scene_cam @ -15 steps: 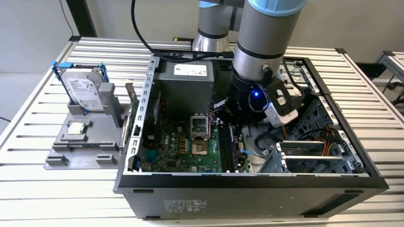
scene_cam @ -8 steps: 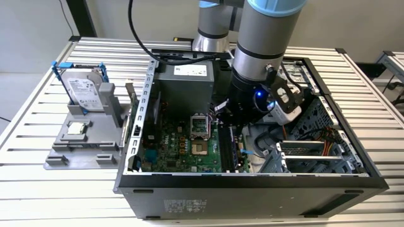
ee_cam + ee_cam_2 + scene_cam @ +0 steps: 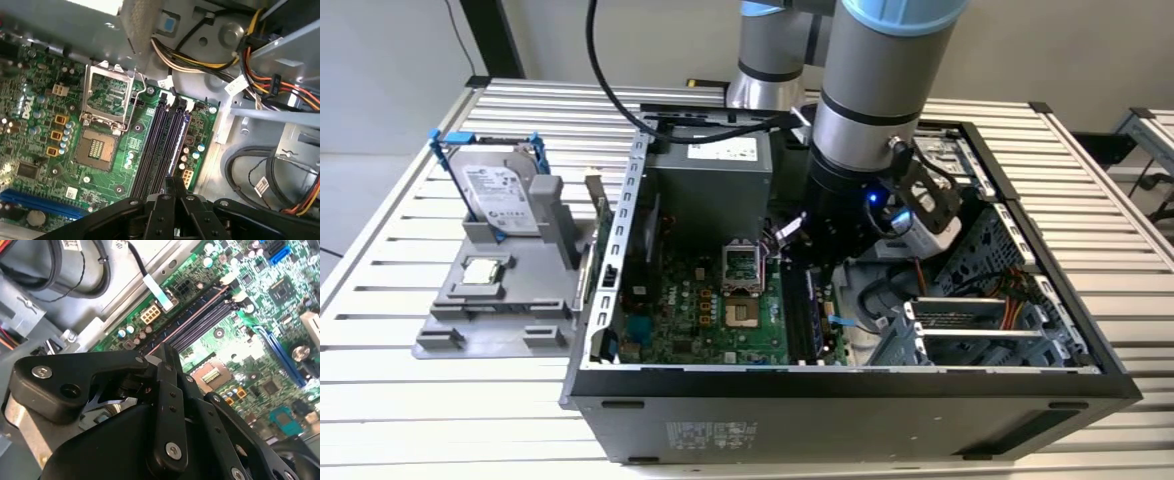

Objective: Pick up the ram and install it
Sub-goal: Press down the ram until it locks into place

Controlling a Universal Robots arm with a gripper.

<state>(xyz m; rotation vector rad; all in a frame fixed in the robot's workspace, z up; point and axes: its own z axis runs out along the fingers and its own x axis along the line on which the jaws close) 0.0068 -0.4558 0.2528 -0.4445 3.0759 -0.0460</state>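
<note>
The ram (image 3: 176, 140) stands on edge in the outermost memory slot (image 3: 152, 145), beside the board's edge. We judge it light, stiff, fragile; hold by the long edges. Gripper (image 3: 170, 186) fingers together at its end; whether pinching it, we cannot tell.

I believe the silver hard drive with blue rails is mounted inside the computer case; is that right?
Not quite: the hard drive stands upright in the gray holder outside the computer case, on the exterior view's left, as the exterior view shows.
</note>
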